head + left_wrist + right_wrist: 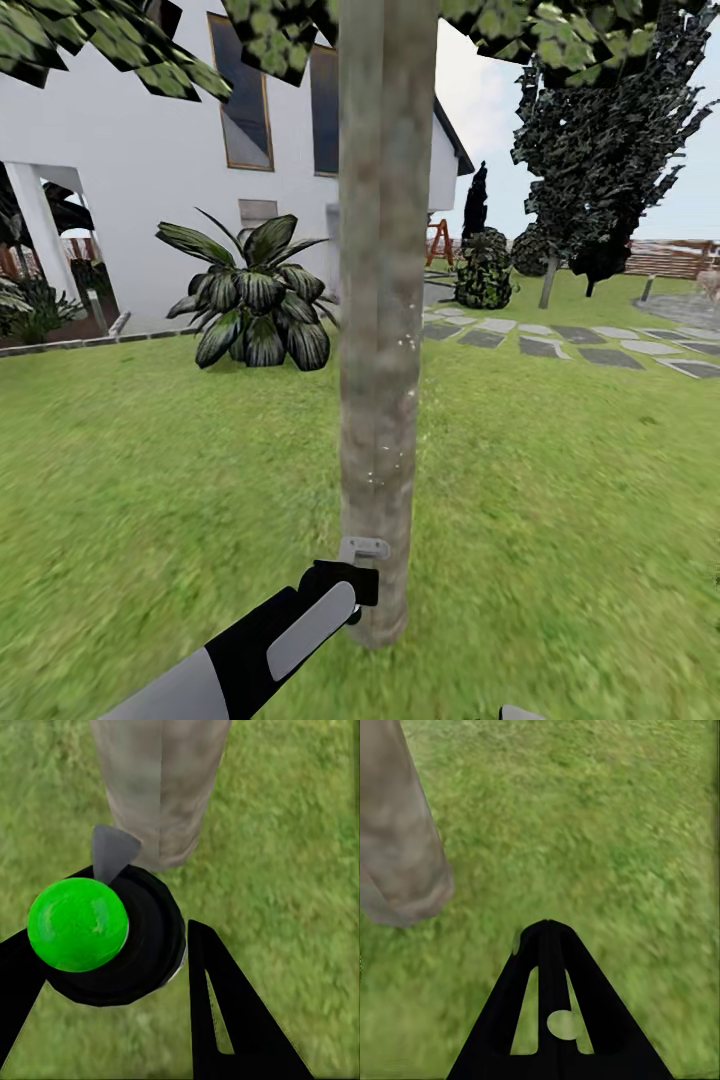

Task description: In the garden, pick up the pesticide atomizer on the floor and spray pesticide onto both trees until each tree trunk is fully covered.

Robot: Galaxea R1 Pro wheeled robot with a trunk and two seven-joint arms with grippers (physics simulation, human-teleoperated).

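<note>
Clamped between the black fingers of the left gripper [112, 967], the black pesticide atomizer with a bright green round cap [79, 924] aims its grey nozzle [111, 851] at the mottled grey-brown tree trunk [385, 300], low near the green grass lawn [560, 500]. No label is readable. The right gripper [547, 934] looks closed and empty, though its tips blur.

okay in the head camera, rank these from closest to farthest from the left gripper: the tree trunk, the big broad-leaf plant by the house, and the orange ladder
1. The tree trunk: directly ahead of the left gripper, which holds the atomizer at its base.
2. The broad-leaf plant: further back on the lawn, to the trunk's left, near the white house wall.
3. The orange ladder: farthest, just right of the trunk, beyond the stepping stones.
</note>
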